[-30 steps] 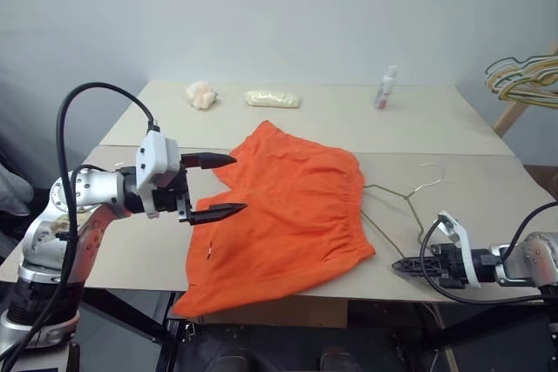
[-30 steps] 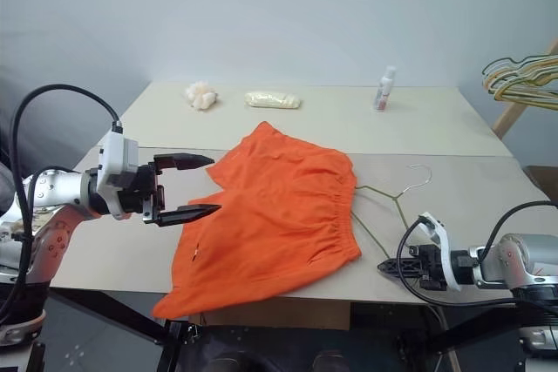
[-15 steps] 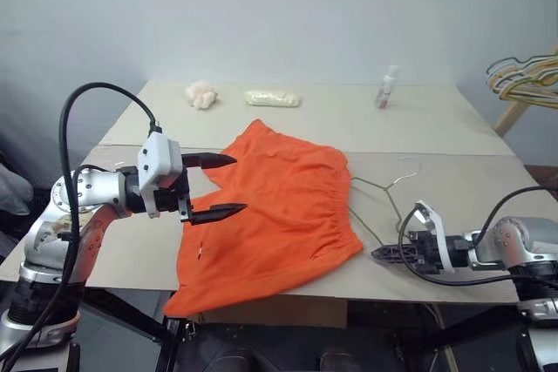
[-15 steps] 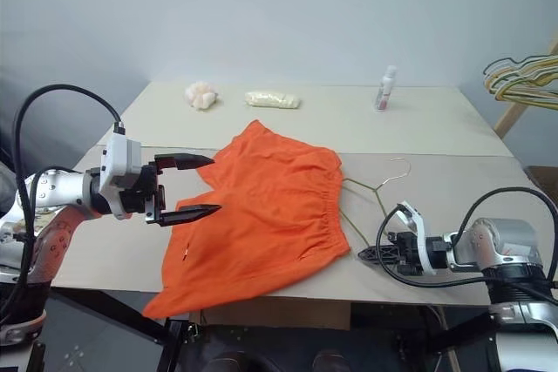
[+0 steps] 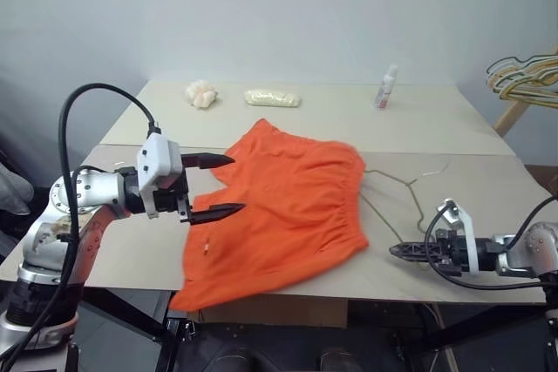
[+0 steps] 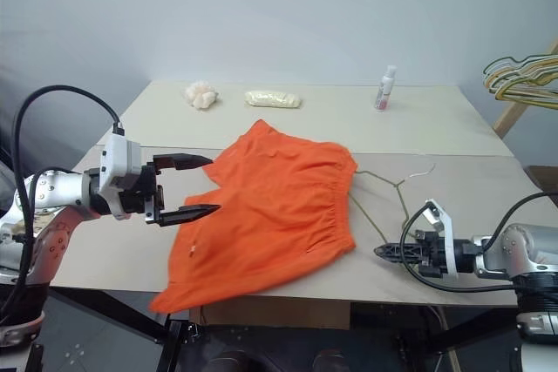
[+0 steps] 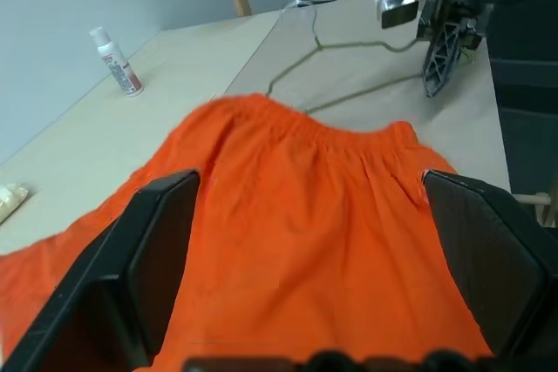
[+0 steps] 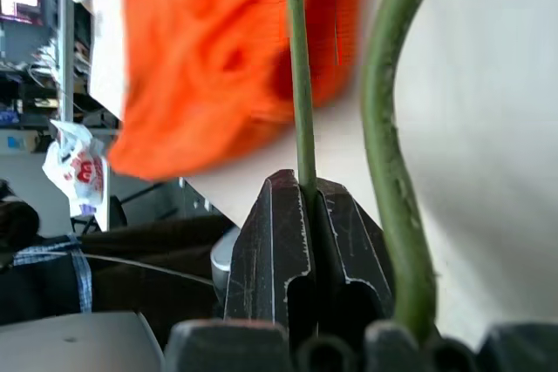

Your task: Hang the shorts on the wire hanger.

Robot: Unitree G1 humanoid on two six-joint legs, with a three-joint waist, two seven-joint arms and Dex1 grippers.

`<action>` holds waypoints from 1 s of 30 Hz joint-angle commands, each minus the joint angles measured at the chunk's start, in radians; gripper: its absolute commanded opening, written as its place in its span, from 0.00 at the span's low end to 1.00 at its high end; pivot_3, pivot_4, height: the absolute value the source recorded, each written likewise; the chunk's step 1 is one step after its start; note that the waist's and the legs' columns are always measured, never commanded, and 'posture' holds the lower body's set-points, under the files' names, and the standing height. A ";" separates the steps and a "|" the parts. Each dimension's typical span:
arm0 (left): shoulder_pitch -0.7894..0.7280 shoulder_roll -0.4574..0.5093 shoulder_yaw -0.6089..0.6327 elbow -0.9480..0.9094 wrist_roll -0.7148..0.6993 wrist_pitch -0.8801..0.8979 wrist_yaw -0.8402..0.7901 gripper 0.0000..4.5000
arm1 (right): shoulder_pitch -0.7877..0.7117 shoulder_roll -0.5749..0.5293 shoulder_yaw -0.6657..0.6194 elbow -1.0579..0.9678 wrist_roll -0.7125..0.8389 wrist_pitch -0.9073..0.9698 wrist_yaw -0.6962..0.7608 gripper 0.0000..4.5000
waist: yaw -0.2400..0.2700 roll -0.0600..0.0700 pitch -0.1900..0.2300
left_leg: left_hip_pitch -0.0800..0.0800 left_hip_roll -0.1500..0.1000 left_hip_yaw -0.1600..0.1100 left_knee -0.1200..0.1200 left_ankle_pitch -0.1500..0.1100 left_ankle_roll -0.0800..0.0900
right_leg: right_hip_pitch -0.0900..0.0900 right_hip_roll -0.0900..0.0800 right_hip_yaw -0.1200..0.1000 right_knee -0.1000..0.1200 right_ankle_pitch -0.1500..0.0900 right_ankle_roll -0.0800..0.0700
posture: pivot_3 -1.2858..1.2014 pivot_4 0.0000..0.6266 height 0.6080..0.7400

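Observation:
The orange shorts lie spread across the table's front half, one leg drooping over the front edge. The olive wire hanger lies to their right on the table, its left end hidden under the waistband and its hook pointing away. My right gripper is shut on the hanger's lower wire, just right of the shorts. Over the left edge of the shorts my left gripper hovers open, holding nothing.
At the back of the table stand a small white bottle, a pale packet and a crumpled white lump. A bunch of coloured hangers hangs on a wooden rack at the far right.
My right gripper, gripping the hanger, swung left towards the shorts and then back right, ending slightly higher. The hanger and the shorts' waistband shifted with it. The left gripper stayed still.

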 commanded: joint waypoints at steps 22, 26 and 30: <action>-0.053 0.019 0.004 0.021 0.029 -0.039 -0.034 0.99 | -0.216 0.084 0.144 0.018 -0.140 -0.059 -0.119 0.00 | -0.004 -0.002 -0.001 | 0.000 0.000 0.001 0.000 0.000 -0.001 | -0.002 0.000 0.000 0.001 0.000 0.000 | 0.50 0.00 1.00; -0.045 0.017 0.007 0.021 0.032 -0.049 -0.032 0.99 | -0.272 0.011 0.242 0.030 -0.158 -0.064 -0.022 0.00 | -0.003 -0.002 -0.001 | -0.001 0.000 0.001 0.000 0.000 -0.001 | -0.003 0.000 0.000 0.001 0.000 0.000 | 0.50 0.00 1.00; -0.025 0.009 0.012 0.008 0.034 -0.056 -0.018 0.99 | -0.384 0.028 0.342 0.205 -0.256 -0.145 0.028 0.00 | -0.006 -0.002 -0.001 | 0.000 0.000 0.001 0.000 0.000 -0.001 | -0.002 0.000 0.000 0.001 0.000 0.000 | 0.51 0.00 1.00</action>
